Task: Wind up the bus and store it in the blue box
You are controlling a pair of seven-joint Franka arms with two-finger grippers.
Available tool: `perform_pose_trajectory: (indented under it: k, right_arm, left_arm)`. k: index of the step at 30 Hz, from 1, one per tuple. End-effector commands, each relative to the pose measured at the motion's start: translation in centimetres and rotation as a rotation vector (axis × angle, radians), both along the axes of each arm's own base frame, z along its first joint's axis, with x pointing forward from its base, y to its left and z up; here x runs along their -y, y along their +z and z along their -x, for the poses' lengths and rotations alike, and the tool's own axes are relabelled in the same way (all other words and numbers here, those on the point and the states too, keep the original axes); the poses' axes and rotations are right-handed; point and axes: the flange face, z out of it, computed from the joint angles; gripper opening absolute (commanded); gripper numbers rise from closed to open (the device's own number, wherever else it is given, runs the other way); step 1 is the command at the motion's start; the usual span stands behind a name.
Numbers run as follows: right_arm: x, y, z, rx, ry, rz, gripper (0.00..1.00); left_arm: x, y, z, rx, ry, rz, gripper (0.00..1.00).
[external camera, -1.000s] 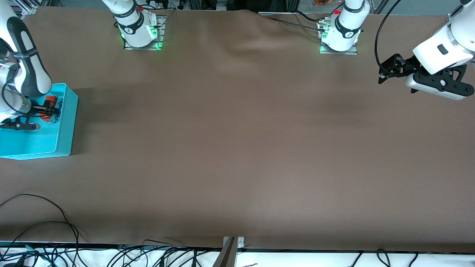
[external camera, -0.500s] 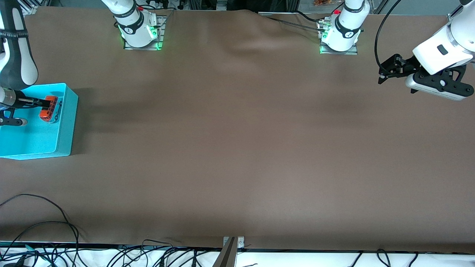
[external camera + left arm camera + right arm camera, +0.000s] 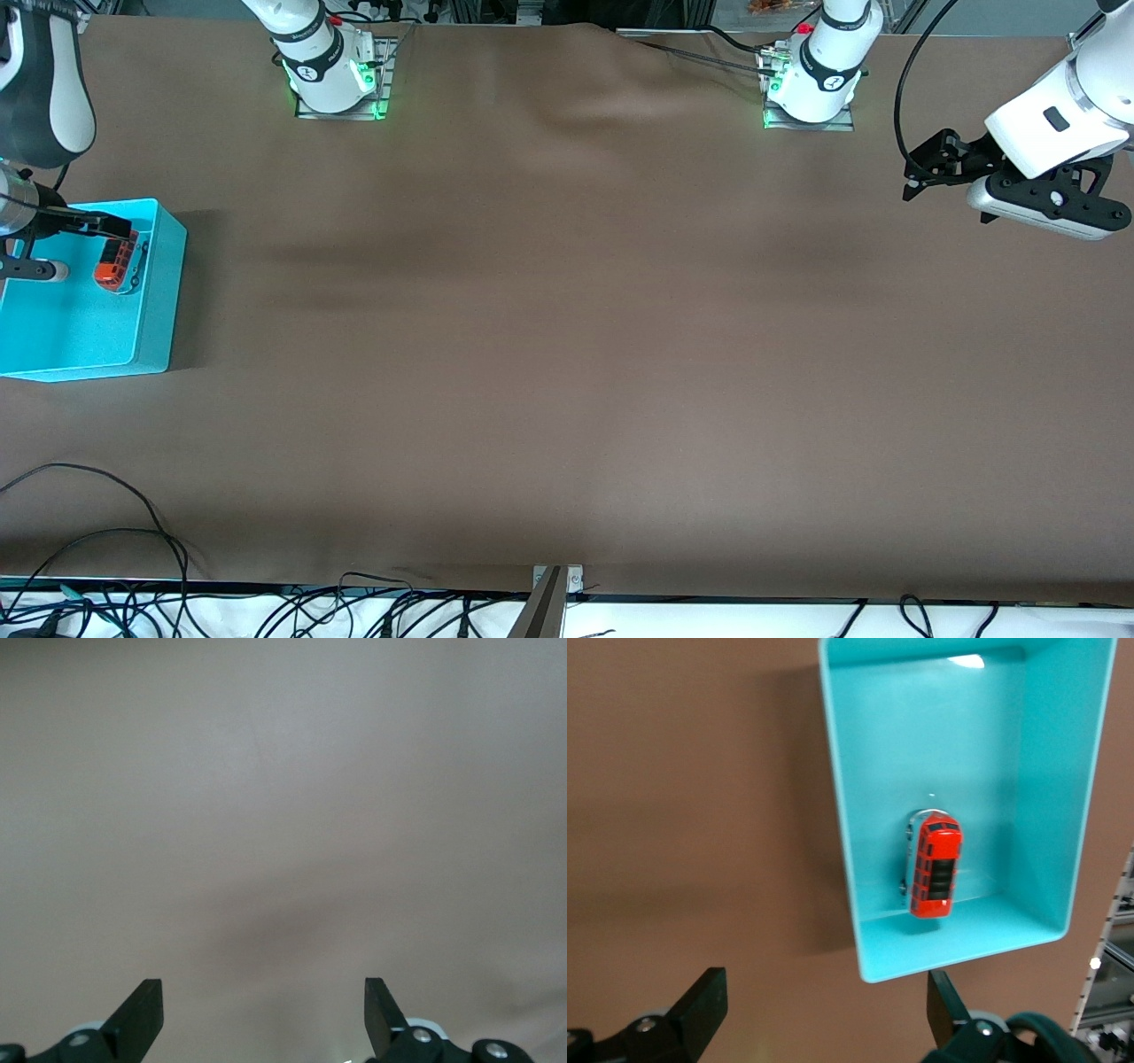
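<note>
Bus [image 3: 116,260] lying inside blue box [image 3: 159,292], left edge of front view, close against wall toward table middle; seemingly upright on its wheels, silver lower side showing.

Right gripper [image 3: 84,232] hanging above box, fingers released, gripping nothing. Left gripper [image 3: 926,166] waiting upper right of front view, fingers spread, empty.

Risk, judged: if spring is wound, wheels spinning, bus possibly shuffling against wall; arm possibly clipping box rim.
</note>
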Motion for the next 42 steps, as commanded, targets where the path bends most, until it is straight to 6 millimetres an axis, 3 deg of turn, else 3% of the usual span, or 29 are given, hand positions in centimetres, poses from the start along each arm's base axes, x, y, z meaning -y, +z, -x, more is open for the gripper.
perform_pose_trajectory:
  k: [1,6,13,17,24,31,36,42]
  right_arm:
    - [-2.4,1.8,0.7,0.039,-0.027,-0.064,1.0]
    - [-5.2,2.9,0.2,0.076,-0.036,-0.133,1.0]
    - [-9.9,5.9,-1.5,0.163,-0.154,-0.185,1.0]
    - [-13.9,7.5,-2.5,0.2,-0.199,-0.207,1.0]
    - [-18.4,9.0,-3.3,0.232,-0.232,-0.249,1.0]
    - [-19.7,10.5,-4.7,0.257,-0.204,-0.265,1.0]
    - [-18.9,12.1,-5.1,0.273,-0.187,-0.266,1.0]
    - [-17.9,12.1,-4.7,0.233,-0.126,-0.258,1.0]
  left_arm:
    - [0.0,0.9,0.2,0.01,0.011,-0.026,1.0]
    - [0.0,0.9,0.2,0.01,0.011,-0.026,1.0]
    - [-0.3,0.8,0.1,0.008,0.016,-0.027,1.0]
    - [-0.5,0.8,0.1,0.007,0.017,-0.027,1.0]
    - [-0.6,0.8,0.3,-0.001,0.018,-0.028,1.0]
    - [-0.6,0.8,0.3,-0.001,0.018,-0.028,1.0]
    - [-0.7,0.8,0.3,-0.001,0.02,-0.028,1.0]
    - [-0.7,0.8,0.3,-0.001,0.021,-0.028,1.0]
